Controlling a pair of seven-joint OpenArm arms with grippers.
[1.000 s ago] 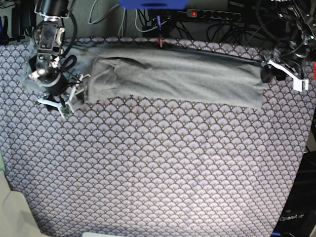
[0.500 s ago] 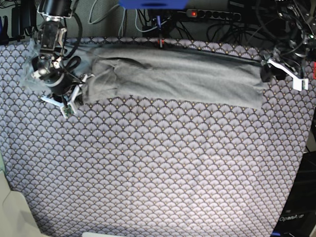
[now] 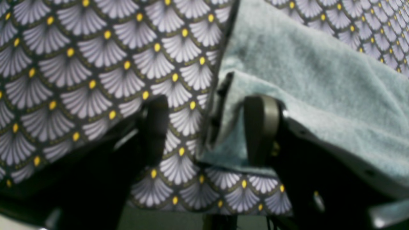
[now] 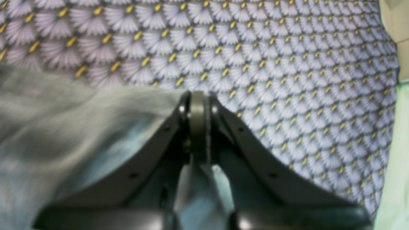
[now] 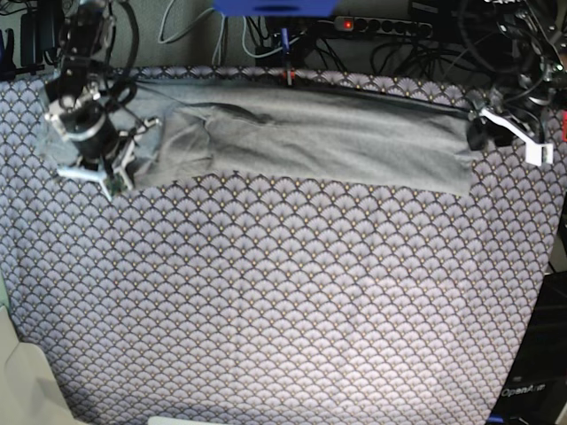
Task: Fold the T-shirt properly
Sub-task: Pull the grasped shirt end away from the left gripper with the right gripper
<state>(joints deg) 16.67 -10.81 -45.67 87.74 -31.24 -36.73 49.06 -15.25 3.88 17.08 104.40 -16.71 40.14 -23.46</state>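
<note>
The light grey T-shirt (image 5: 319, 137) lies as a long folded strip across the far side of the table. My right gripper (image 5: 124, 168) is at its left end; the right wrist view shows it (image 4: 198, 99) shut with grey shirt fabric (image 4: 80, 127) pinched between the fingers. My left gripper (image 5: 478, 133) is at the shirt's right end. In the left wrist view it (image 3: 207, 131) is open, well above the cloth, with the shirt's edge (image 3: 306, 73) showing between the fingers (image 3: 260, 127).
The purple-grey fan-scale cloth (image 5: 283, 292) covers the whole table. Cables and a power strip (image 5: 381, 27) run behind the far edge, next to a blue object (image 5: 275, 7). A cream-coloured thing (image 5: 22, 381) sits at the near left corner.
My right gripper has closed on the shirt's left end and moved up a little. The left arm has not moved.
</note>
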